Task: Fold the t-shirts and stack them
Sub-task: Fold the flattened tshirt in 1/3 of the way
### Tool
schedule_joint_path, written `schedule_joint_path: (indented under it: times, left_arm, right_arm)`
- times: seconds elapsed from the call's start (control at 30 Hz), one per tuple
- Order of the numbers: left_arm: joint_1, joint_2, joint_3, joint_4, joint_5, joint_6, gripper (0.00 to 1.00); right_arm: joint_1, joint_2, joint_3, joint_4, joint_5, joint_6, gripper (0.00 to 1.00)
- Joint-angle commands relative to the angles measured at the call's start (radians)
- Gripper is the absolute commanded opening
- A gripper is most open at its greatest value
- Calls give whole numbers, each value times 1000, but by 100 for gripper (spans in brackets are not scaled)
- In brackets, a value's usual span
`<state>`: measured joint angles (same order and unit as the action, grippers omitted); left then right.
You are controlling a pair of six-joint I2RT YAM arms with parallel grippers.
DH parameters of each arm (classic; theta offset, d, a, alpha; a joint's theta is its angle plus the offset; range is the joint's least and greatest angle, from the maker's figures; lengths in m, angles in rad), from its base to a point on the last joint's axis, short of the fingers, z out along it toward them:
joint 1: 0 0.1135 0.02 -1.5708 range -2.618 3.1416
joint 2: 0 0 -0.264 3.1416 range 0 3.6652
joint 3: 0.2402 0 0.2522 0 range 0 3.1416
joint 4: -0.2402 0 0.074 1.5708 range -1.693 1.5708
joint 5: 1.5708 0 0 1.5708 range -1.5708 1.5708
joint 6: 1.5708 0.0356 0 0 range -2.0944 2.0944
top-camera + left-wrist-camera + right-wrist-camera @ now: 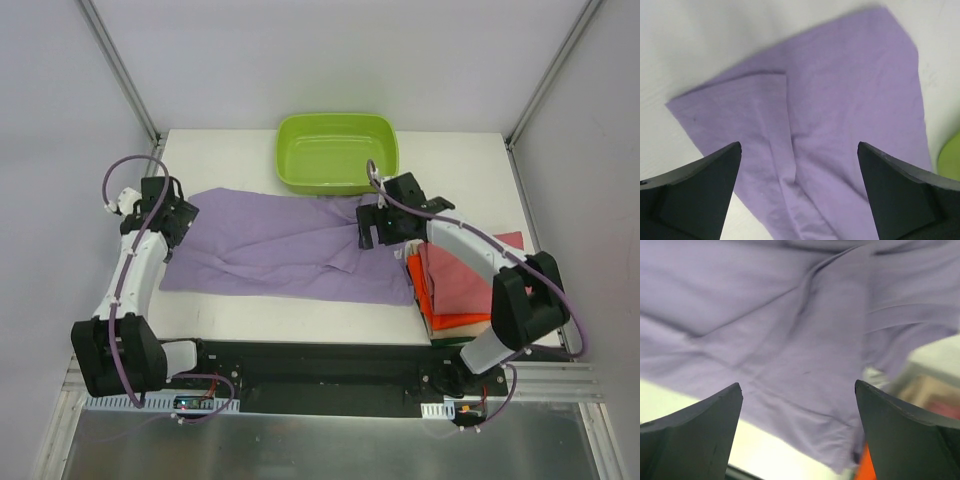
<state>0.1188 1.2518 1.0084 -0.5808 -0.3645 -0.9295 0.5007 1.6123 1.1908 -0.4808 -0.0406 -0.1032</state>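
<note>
A large lilac t-shirt point(285, 250) lies folded over into a long band across the middle of the table point(225, 160), with loose creases. My left gripper point(176, 214) hovers over the shirt's left end, jaws wide open and empty. In the left wrist view the lilac cloth point(840, 115) lies flat under the left gripper point(799, 145). My right gripper point(383, 226) stands open over the shirt's far right end, holding nothing. Seen from the right wrist, the right gripper point(799, 385) has the lilac cloth point(790, 330) below it. Rose-red point(465, 280) and orange point(424, 296) folded t-shirts lie stacked at the right.
A lime-green tub point(337, 152) stands at the back centre, just behind the shirt and close to the right gripper. Its rim point(951, 160) shows at the right edge of the left wrist view. The lilac shirt's right end lies right beside the orange edge point(867, 467) of the stack.
</note>
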Motion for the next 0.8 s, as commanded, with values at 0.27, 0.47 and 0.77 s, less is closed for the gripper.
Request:
schedule_joint_path:
  times: [0.27,0.47,0.77]
  left_arm:
    - [-1,38,-278,282,432,207,99]
    - [-1,51,-304,279,337,198,99]
    - [-1,17,-332,263,254,198,99]
  right_arm:
    - [128,83,-142,370,-351,301,96]
    - [136,143,-71,335,-309,304,96]
    - [139,87,-141,318,-265,296,96]
